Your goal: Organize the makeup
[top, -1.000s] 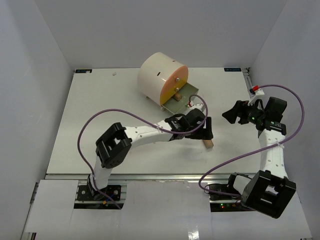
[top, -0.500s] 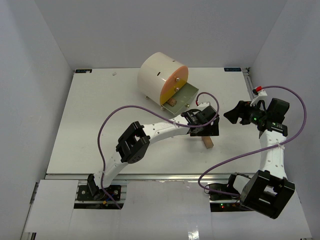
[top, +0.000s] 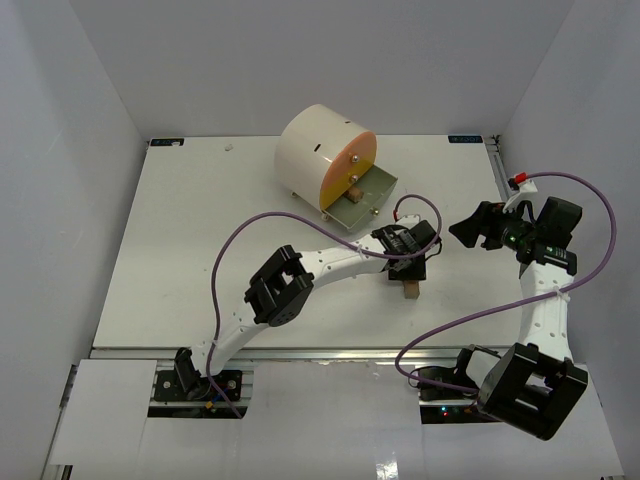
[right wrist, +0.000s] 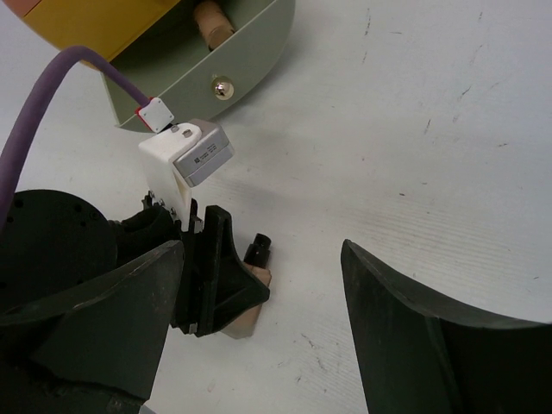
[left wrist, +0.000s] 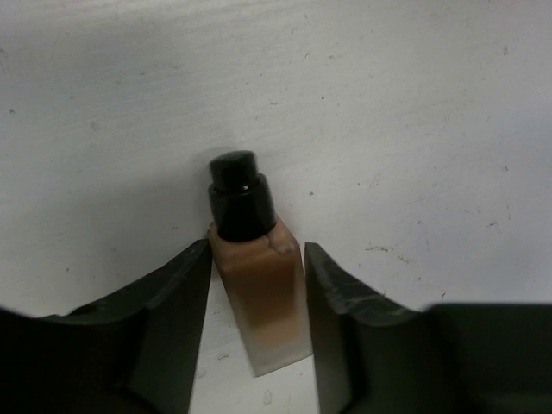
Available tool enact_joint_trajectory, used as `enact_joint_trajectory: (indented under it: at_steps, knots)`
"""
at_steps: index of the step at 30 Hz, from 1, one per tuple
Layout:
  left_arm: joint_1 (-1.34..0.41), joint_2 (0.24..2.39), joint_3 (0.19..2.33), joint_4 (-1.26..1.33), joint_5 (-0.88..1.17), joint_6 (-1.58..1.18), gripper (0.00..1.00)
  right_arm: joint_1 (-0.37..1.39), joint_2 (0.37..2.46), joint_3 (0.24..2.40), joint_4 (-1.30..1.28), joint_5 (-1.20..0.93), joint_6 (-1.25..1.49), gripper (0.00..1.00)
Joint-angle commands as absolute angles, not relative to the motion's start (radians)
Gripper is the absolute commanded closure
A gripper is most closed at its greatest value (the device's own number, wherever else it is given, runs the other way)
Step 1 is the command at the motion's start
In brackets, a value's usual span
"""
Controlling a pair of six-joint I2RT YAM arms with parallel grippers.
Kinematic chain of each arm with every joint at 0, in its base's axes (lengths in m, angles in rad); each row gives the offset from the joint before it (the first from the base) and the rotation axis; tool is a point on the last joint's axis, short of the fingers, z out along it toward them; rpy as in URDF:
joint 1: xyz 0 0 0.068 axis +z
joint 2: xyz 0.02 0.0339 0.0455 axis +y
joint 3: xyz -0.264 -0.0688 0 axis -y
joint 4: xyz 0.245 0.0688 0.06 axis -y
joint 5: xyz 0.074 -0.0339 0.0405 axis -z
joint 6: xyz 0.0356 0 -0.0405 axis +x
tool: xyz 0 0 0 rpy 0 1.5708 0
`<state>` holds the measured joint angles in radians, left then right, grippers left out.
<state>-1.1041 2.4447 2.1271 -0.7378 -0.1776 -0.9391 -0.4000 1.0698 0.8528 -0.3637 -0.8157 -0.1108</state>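
The tan bottle (left wrist: 259,302) with its black cap lies flat on the tabletop (top: 200,230), in front of the cream box (top: 315,150) and a little to its right, near the box's pulled-out green drawer (top: 365,195) but not touching it. My left tool (left wrist: 257,247) has come down over it. Both fingers press against the bottle's sides just below the cap, so I read it as pinching the bottle. The cap points away from the wrist. My right tool (right wrist: 260,245) hangs off to the right of the box, beyond the bottle, with its fingers spread wide and nothing between them. In the drawer I can make out a beige cylindrical piece (right wrist: 211,17), but I cannot tell what it is.
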Motion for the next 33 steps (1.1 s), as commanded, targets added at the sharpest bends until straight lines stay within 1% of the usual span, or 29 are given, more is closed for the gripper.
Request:
enact_joint_trajectory:
  at_steps: [1,2,7,10,13,17,20,24,29,33]
  knots:
    - [-1.111,2.393,2.083,-0.754,-0.208,-0.943,0.54,-0.408,1.051,0.844,-0.331,-0.843,-0.103,0.2]
    - [-1.111,2.382,2.076,-0.752,-0.21,-0.936,0.57,-0.408,1.051,0.844,-0.331,-0.845,-0.103,0.2]
    - [-1.114,2.31,2.025,-0.732,-0.233,-0.871,0.8,-0.411,1.051,0.841,-0.33,-0.847,-0.103,0.2]
    - [-1.122,2.243,1.976,-0.676,-0.275,-0.788,0.86,-0.414,1.05,0.841,-0.328,-0.851,-0.101,0.2]
    - [-1.124,2.124,1.873,-0.582,-0.322,-0.64,0.9,-0.416,1.048,0.838,-0.326,-0.854,-0.101,0.2]
    - [-1.123,2.021,1.793,-0.486,-0.388,-0.441,0.97,-0.417,1.049,0.834,-0.322,-0.857,-0.1,0.2]
    - [-1.109,1.947,1.749,-0.445,-0.401,-0.318,0.98,-0.417,1.05,0.833,-0.321,-0.856,-0.1,0.2]
    - [-1.035,1.907,1.751,-0.408,-0.345,-0.232,1.0,-0.419,1.049,0.827,-0.314,-0.853,-0.1,0.2]
    - [-0.928,1.92,1.804,-0.393,-0.29,-0.121,0.99,-0.419,1.052,0.824,-0.308,-0.85,-0.1,0.2]
    - [-0.866,1.96,1.851,-0.369,-0.285,-0.064,0.97,-0.419,1.05,0.82,-0.306,-0.849,-0.1,0.2]
